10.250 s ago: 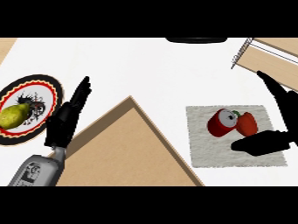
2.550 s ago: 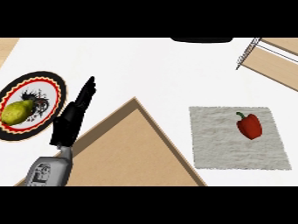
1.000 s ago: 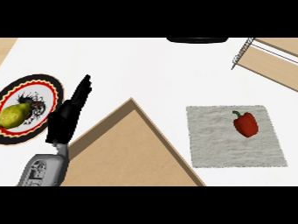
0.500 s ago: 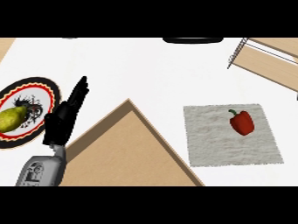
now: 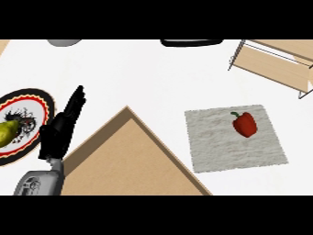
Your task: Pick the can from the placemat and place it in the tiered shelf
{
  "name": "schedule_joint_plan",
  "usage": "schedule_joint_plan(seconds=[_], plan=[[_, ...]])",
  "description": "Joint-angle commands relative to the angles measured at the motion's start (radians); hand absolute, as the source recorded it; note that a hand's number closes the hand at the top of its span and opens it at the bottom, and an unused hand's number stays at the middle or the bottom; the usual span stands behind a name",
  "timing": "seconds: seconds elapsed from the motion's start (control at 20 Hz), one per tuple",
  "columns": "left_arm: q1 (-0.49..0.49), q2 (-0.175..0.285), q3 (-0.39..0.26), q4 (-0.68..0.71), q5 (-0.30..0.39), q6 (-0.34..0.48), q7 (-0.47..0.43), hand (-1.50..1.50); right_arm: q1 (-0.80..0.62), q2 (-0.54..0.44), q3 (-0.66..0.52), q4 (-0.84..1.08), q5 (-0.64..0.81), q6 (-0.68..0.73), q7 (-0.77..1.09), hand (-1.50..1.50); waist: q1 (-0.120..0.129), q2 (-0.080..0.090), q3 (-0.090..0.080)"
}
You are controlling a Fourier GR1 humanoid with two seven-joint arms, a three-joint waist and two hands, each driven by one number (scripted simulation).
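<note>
Placemat (image 5: pixel 220 147): a whitish, rough-textured rectangle lying flat on the white counter (image 5: pixel 152 78), right of centre and turned slightly askew, with a red pepper (image 5: pixel 245 125) resting on its upper right part. Tiered shelf (image 5: pixel 271 62): light wooden boards in a thin grey wire frame, standing at the upper right corner of the view, well apart from the placemat, and partly cut off by the right edge.
</note>
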Motion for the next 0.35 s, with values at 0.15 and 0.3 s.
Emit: schedule_joint_plan(seconds=[0.15,0.3], plan=[[0.045,-0.004,-0.005,-0.036,-0.003,0.006,-0.001,0.00,0.286,0.011,-0.105,-0.380,-0.139,0.314,0.065,-1.50,-0.027,-0.007,0.002],[0.032,-0.006,0.004,-0.002,0.004,0.004,-0.018,0.00,0.337,0.010,-0.170,-0.564,-0.231,0.450,0.117,-1.50,-0.024,-0.003,0.000]])
